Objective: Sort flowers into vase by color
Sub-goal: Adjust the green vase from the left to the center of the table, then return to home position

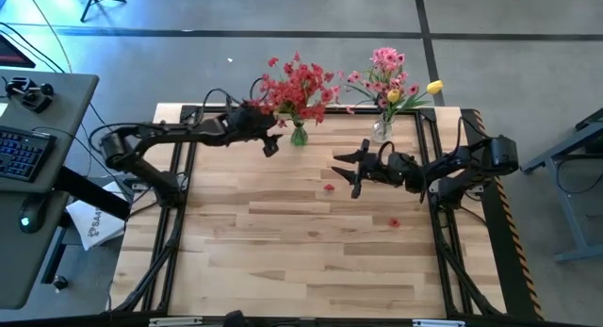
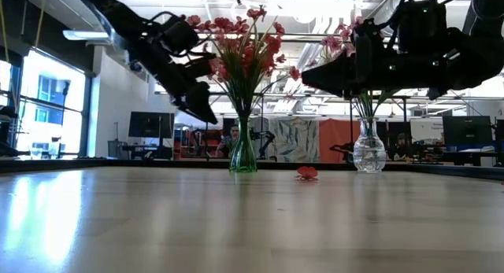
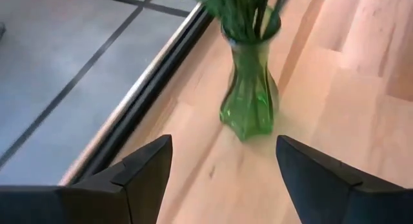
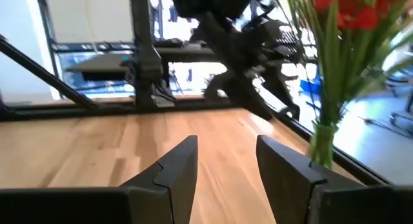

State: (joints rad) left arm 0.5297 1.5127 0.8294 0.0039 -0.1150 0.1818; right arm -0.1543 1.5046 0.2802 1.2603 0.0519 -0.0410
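Red flowers [image 1: 297, 85] stand with their green stems in a green glass vase [image 1: 299, 135] at the table's far edge. Pink flowers with yellow blooms [image 1: 391, 82] stand in a clear vase [image 1: 381, 130] to its right. My left gripper [image 1: 271, 144] hovers open just left of the green vase [image 3: 248, 95], raised off the table, with nothing between its fingers. My right gripper [image 1: 350, 170] hangs open and level above the table's middle right, pointing left, holding nothing; in its wrist view the red flowers' stems [image 4: 332, 69] rise at the right.
Two loose red blossoms lie on the wood: one [image 1: 329, 187] below my right gripper, also in the low view [image 2: 307, 172], and one [image 1: 394, 222] farther toward the near right. The table's black frame rail [image 3: 139, 101] runs along the far edge. The near half is bare wood.
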